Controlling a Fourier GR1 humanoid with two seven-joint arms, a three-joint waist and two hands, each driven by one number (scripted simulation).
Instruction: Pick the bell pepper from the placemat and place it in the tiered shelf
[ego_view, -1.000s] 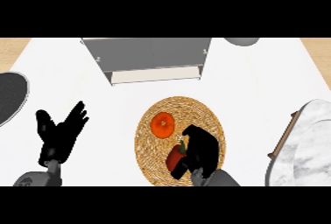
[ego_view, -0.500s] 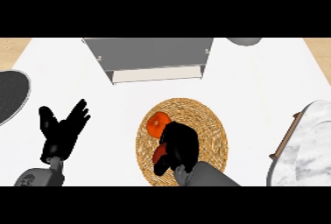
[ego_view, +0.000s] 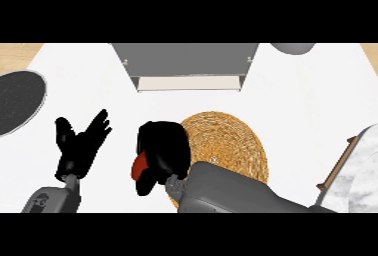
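A round woven placemat (ego_view: 225, 145) lies at the middle of the white counter. My right hand (ego_view: 162, 150) hangs over the placemat's left edge with its fingers curled round the red bell pepper (ego_view: 138, 167). Only a red sliver of the pepper shows at the hand's lower left. The grey tiered shelf (ego_view: 188, 65) stands at the back centre, well beyond the hand. My left hand (ego_view: 80, 142) rests open at the lower left, fingers up, apart from everything.
A dark round plate (ego_view: 16, 100) sits at the left edge. A marble board with a wooden handle (ego_view: 347, 165) lies at the right edge. A grey round object (ego_view: 294, 48) shows at the back right.
My right hand closed on the bell pepper and carried it leftward off the middle of the placemat. The view shifted. The left hand stayed put.
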